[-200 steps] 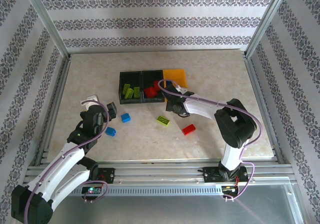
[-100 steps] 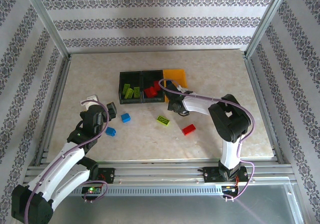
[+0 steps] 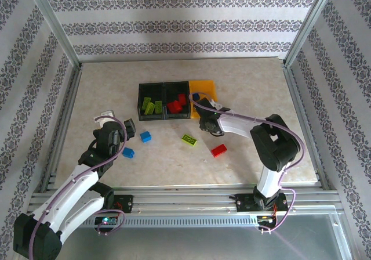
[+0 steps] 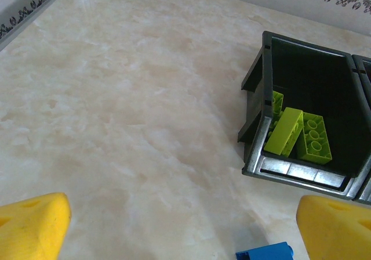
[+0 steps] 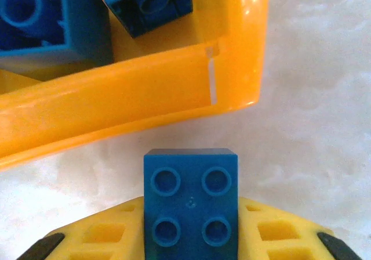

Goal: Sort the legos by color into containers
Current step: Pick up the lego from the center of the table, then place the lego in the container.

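My right gripper (image 5: 191, 216) is shut on a blue four-stud lego (image 5: 191, 196), just outside the near wall of the yellow-orange container (image 5: 116, 106), which holds two blue legos (image 5: 35, 22). From above, the right gripper (image 3: 204, 118) sits at that bin's front edge (image 3: 203, 87). The left black container (image 4: 261, 126) holds lime green legos (image 4: 298, 133); the middle black container (image 3: 177, 112) holds red ones (image 3: 175, 104). My left gripper (image 4: 185, 237) is open over bare table, with a blue lego (image 4: 265, 253) at its lower right.
Loose on the table lie two blue legos (image 3: 145, 136) (image 3: 128, 152), a green lego (image 3: 189, 139) and a red lego (image 3: 218, 150). An aluminium frame (image 3: 301, 126) and patterned walls enclose the table.
The right gripper's jaws have closed on the blue lego in front of the orange container, and it has shifted slightly right. The left arm has stayed still.
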`<action>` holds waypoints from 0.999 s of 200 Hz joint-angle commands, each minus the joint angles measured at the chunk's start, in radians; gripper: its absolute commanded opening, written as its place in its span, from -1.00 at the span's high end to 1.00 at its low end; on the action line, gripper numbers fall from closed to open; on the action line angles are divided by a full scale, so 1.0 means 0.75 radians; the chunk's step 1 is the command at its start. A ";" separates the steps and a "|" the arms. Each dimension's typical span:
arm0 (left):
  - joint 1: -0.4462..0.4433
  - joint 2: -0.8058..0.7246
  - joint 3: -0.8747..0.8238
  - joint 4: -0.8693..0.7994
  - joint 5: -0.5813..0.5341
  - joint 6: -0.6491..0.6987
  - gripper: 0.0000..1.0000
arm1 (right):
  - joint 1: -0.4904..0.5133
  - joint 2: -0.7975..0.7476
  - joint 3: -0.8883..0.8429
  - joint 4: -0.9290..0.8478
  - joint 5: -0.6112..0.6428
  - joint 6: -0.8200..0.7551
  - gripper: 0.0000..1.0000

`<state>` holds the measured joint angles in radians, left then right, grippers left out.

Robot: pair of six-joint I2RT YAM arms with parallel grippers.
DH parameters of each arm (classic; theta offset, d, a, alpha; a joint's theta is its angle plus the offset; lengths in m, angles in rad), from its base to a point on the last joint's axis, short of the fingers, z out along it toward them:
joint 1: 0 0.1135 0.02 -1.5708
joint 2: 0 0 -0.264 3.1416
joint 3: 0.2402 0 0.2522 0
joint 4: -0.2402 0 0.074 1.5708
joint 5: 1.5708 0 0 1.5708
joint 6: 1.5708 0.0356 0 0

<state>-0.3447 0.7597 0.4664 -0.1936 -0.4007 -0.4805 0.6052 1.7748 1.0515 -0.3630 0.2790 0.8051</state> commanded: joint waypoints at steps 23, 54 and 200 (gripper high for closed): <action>0.020 0.002 -0.015 0.020 0.008 -0.024 -0.99 | 0.032 -0.180 0.006 -0.031 0.035 -0.060 0.47; 0.021 0.006 -0.018 0.025 0.015 -0.030 -0.99 | 0.024 -0.149 0.128 -0.054 0.049 -0.152 0.44; 0.026 0.010 -0.010 0.011 0.045 -0.030 -0.99 | -0.117 0.288 0.582 -0.103 -0.005 -0.339 0.29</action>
<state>-0.3443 0.7662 0.4641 -0.1936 -0.3710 -0.4881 0.5346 1.9694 1.4456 -0.4194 0.2871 0.5682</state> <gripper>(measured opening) 0.997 0.344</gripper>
